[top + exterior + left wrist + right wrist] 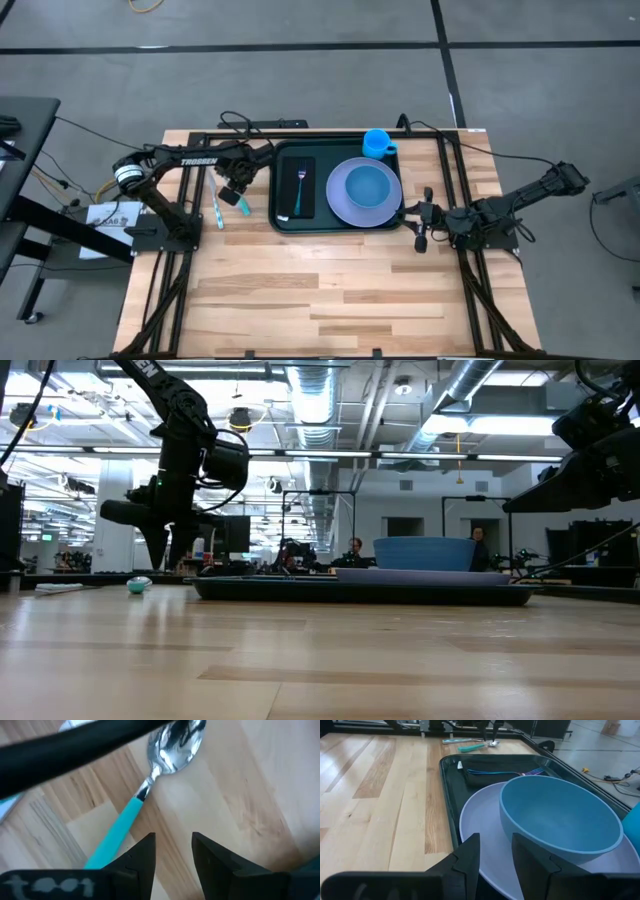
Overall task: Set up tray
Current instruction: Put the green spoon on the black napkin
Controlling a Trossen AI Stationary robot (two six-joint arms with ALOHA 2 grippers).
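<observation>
The dark green tray (284, 218) lies at the table's far middle. It carries a lavender plate (340, 205) with a blue bowl (368, 184), a blue cup (377, 143) in its far right corner, and a fork (300, 186) on a narrow black rectangle (309, 200). A spoon (170, 747) with a teal handle (117, 830) lies flat on the wood left of the tray. My left gripper (173, 854) hovers open above the spoon's handle, fingers pointing down (165, 552). My right gripper (495, 855) is open, raised beside the tray's right rim (451, 820).
A pale, thin utensil (218, 208) lies on the wood just left of the spoon. Black frame rails (190, 215) run along the table's left and right sides, and cables (240, 125) lie at the far edge. The near half of the table is bare wood (320, 300).
</observation>
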